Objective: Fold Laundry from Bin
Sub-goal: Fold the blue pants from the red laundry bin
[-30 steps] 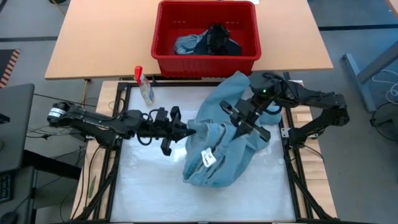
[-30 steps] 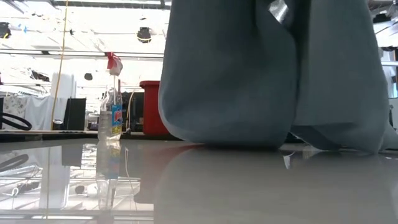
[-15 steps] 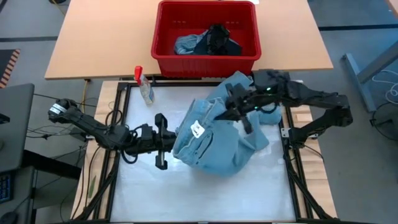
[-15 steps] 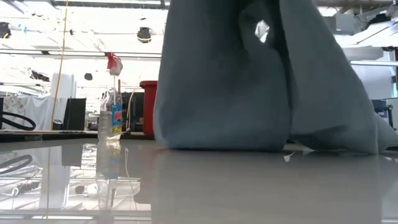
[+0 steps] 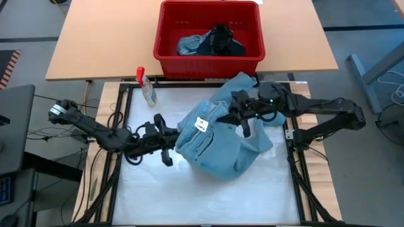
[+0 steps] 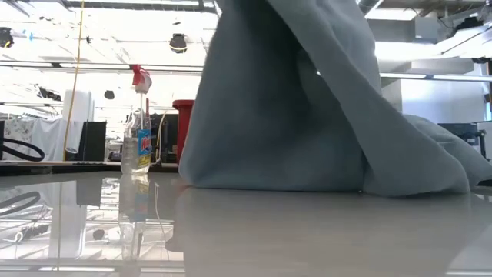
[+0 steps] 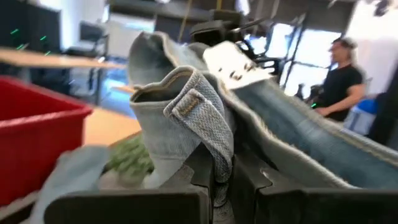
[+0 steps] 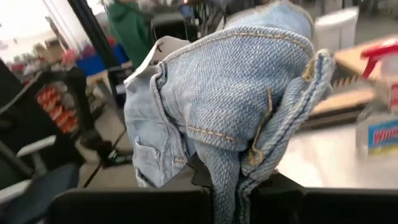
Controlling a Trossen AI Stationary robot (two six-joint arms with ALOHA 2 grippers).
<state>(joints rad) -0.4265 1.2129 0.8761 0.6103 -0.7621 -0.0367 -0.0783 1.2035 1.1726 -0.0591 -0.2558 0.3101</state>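
A faded blue denim garment [image 5: 221, 142] from the laundry is bunched at the table's middle, a white label [image 5: 202, 124] up. It is held up between my two grippers, and its lower folds [image 6: 323, 181] rest on the table. My left gripper [image 5: 172, 146] is shut on its left edge. My right gripper [image 5: 242, 120] is shut on its far right part. The red bin [image 5: 165, 38] stands on the wooden table behind, with light blue and black garments [image 5: 211, 43] lying inside. My left gripper pinches a thick hemmed band of the denim [image 7: 211, 158] with a belt loop between its two fingers, coming about level from the table's left. The cloth stands up past the fingers and runs away toward the other arm. My right gripper pinches a folded, stitched edge of the denim [image 8: 249, 163] between its two fingers, coming about level from the table's right. Several layers bunch above the fingers [image 8: 273, 193]; the rest drops to the table.
A clear spray bottle [image 5: 147, 88] with a red top stands at the table's far left corner. Dark frame rails [image 5: 295, 164] run along the table's sides. A person [image 7: 345, 68] stands in the room beyond. The nearest strip of the table [image 5: 189, 198] is bare.
My left gripper has drawn its edge of the denim a little toward the table's left edge and rolled its wrist. My right gripper has sunk and turned level with its edge. The garment has spread wider between them, its label turned up and its right side slumped lower.
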